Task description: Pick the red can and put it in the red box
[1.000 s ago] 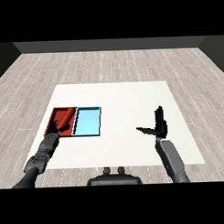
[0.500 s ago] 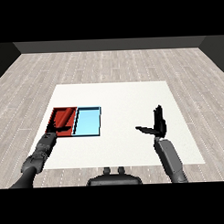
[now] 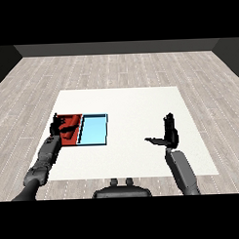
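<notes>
Left hand (image 3: 58, 125) sits over the far-left part of the red tray (image 3: 73, 137), its fingers curled, though whether they close round anything cannot be told from this head view. The red can shows in the red tray; the hand partly hides it. Compared with half a second ago, this hand has clearly moved, while the right hand (image 3: 169, 133) keeps the same pose: raised above the table's right side, fingers straight and upright, thumb stretched out toward the left, holding nothing.

Just beside the red tray, touching it along one edge, lies the light blue tray (image 3: 94, 130). The left forearm (image 3: 44, 158) crosses the table's near-left edge and covers part of the red tray's corner.

Both trays rest on a white table (image 3: 136, 111), which stands on a grey plank floor (image 3: 119, 67) with dark walls behind.
</notes>
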{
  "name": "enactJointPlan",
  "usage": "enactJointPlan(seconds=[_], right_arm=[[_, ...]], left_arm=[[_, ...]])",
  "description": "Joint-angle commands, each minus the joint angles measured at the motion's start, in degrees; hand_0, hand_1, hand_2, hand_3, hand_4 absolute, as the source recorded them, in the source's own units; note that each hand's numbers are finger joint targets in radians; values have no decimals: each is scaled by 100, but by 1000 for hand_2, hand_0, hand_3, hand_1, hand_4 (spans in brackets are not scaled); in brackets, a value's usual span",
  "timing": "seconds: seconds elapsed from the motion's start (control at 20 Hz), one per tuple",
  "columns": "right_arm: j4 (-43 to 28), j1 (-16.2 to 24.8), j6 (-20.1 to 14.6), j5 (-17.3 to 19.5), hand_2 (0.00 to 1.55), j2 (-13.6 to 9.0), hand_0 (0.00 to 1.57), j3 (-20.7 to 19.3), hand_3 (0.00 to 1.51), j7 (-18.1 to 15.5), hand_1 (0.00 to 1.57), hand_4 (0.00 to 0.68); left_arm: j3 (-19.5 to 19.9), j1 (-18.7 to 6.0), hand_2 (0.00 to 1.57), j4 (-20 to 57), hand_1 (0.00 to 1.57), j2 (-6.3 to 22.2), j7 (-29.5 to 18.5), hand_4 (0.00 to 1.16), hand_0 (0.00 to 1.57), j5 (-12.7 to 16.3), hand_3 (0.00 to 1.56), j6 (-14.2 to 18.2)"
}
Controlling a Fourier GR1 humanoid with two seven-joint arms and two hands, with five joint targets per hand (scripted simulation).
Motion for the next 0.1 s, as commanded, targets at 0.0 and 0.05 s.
enactJointPlan(seconds=[0.0, 0.05], right_arm=[[-242, 105, 152, 2, 0, -43, 0, 111, 0, 32, 0, 0], [-176, 24, 319, -42, 0, -172, 0, 23, 0, 32, 0, 0]], left_arm=[[161, 92, 0, -873, 0, -284, -698, 0, 0, 336, 0, -736], [193, 435, 0, -1001, 0, -311, -949, 0, 0, 396, 0, -825]])
